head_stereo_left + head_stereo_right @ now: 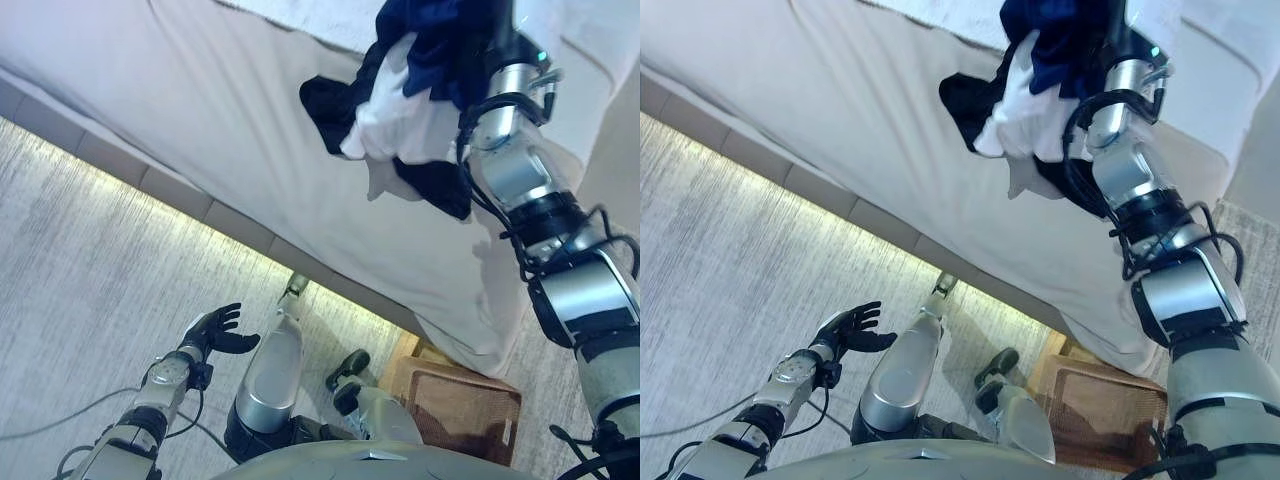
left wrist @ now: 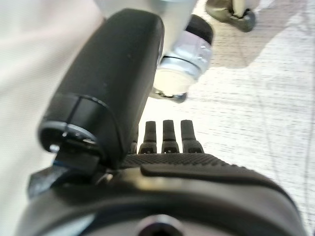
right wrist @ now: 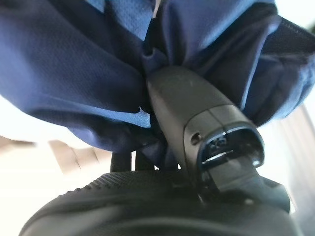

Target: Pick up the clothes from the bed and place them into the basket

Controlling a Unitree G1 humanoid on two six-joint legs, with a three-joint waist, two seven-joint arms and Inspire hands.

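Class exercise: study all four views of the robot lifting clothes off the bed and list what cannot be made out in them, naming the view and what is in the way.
- Right hand: its fingers are buried in the clothes, both eye views and right wrist view.
- Basket: near left edge partly hidden by the robot's body, eye views.
- Number of garments in the bundle: folds overlap.
- Left hand: held apart over the floor, open.

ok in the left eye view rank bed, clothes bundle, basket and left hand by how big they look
1. bed
2. clothes bundle
3. basket, partly hidden, so unsure against the bundle
4. left hand
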